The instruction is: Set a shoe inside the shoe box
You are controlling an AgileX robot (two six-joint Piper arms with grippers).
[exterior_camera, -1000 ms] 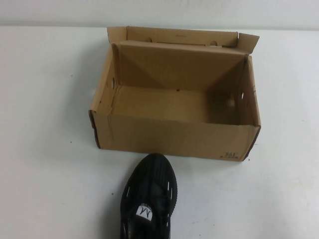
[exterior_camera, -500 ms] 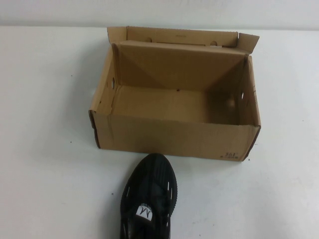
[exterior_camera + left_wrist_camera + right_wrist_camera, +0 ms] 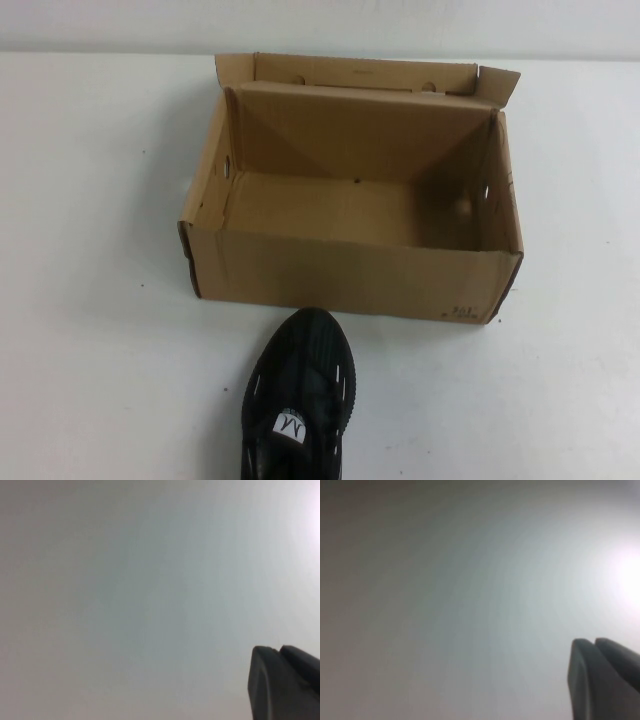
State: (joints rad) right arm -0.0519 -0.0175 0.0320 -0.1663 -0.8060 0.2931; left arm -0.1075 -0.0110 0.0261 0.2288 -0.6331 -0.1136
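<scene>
White tabletop [image 3: 90,300] fills the high view, with a pale wall behind it, and neither arm appears there at all. Toward the far side sits the shoe box [image 3: 350,275], open at the top and empty, its flaps standing along the rim, its long side running across the robot's front. Just on the near side of the box lies the shoe [image 3: 298,400], sole down, its toe pointing at the box's front wall and very nearly touching it, its heel cut off by the near edge of the view. Its long axis thus runs away from the robot, square to the box's long side, so it would probably have to be lifted over the front wall and perhaps turned to lie along the box. The left gripper [image 3: 285,682] shows only as a dark finger at the corner of the left wrist view, over blank pale surface; the right gripper [image 3: 605,677] looks the same in the right wrist view. Both claws are pressed together, and each holds nothing visible. The shoe lies slightly left of the view's centre, so the left arm seems marginally the nearer, but that is a narrow call. No grasp has begun.
</scene>
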